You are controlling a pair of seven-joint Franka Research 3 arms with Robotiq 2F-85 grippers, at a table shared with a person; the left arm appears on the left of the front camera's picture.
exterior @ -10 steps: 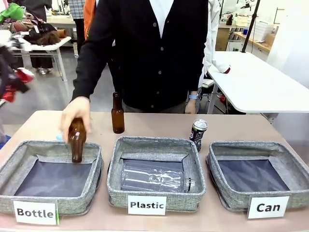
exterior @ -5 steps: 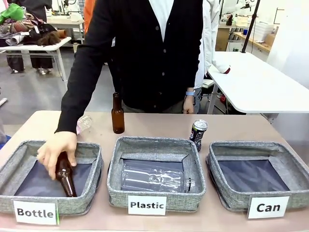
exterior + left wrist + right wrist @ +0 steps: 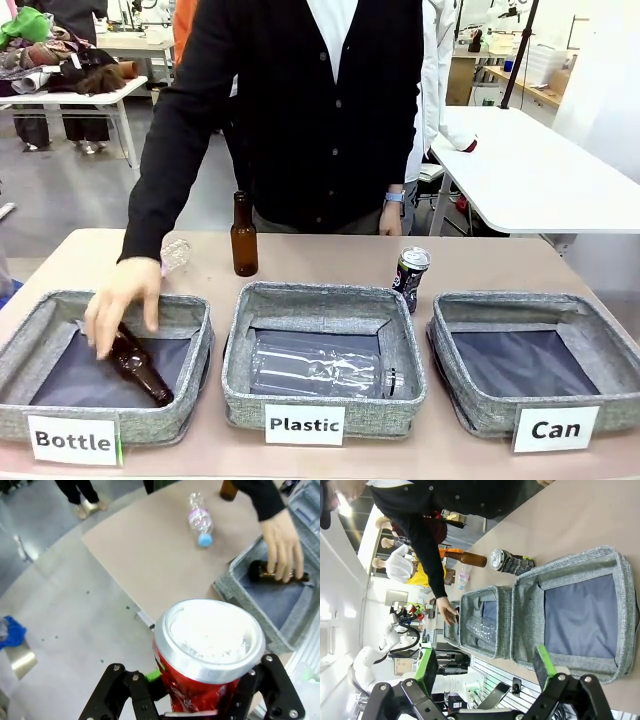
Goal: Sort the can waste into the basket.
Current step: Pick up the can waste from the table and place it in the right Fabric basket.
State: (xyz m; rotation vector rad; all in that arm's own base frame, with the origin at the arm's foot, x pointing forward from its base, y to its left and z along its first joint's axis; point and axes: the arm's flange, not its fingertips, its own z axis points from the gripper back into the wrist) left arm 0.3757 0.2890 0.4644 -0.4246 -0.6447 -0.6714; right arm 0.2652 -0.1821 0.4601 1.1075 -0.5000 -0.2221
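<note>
Fingers of left arm (image 3: 131, 692) clamp dented red can (image 3: 207, 650) (above floor (image 3: 60, 620), off table (image 3: 150, 565)); right fingers (image 3: 546, 669) spread wide, facing basket (image 3: 526, 615).

White card label (image 3: 73, 440) on left grey fabric basket (image 3: 160, 425) reads "Bottle". Middle basket (image 3: 240, 410) label (image 3: 304, 424) reads "Plastic". Right basket (image 3: 480, 415) label (image 3: 555, 429) reads "Can".

The dented red can (image 3: 210, 645) sits upright, silver top toward the camera, clamped in the left gripper (image 3: 200, 692). The black can (image 3: 410, 278) with a silver top stands slightly tilted on the table, just beside the 10 o'clock corner of the grey "Can" basket (image 3: 530, 304).
</note>
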